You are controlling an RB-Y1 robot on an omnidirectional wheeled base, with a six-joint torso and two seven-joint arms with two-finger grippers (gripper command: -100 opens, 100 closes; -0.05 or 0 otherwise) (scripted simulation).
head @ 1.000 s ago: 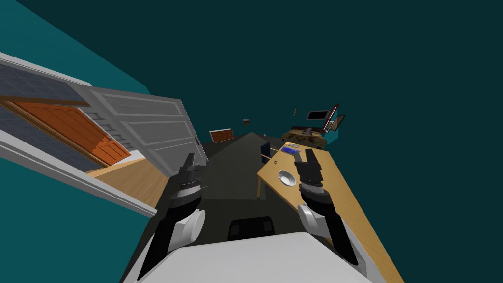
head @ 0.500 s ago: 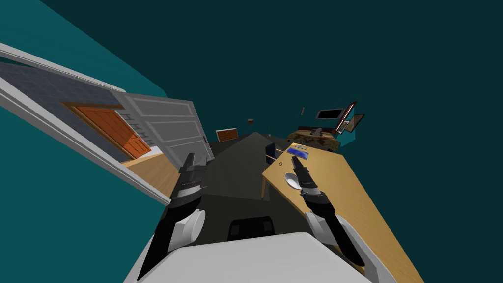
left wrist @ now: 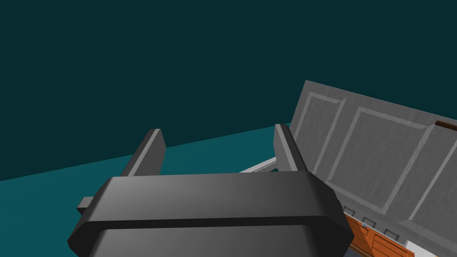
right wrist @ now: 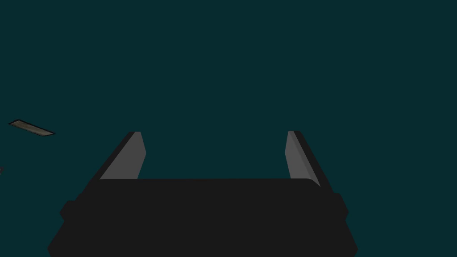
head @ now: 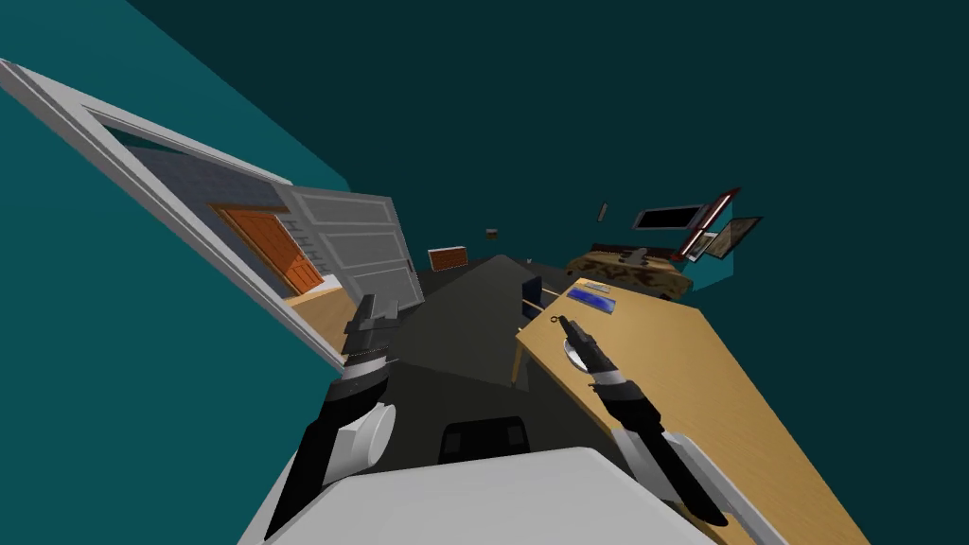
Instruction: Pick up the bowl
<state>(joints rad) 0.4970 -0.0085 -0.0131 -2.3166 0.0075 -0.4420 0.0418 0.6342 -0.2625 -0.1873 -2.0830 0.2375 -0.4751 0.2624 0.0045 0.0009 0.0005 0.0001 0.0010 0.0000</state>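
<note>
Head view: approach step. My right gripper (head: pixel 566 325), fingers spread, hovers by the bowl (head: pixel 573 355); next, tip down onto its rim.

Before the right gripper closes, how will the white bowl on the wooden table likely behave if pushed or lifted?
The bowl looks small and shallow, so it is probably light and stiff. On the smooth table, a push would likely slide it. Pinched at the rim by the right gripper, whose fingers are thin, it may tilt.
</note>
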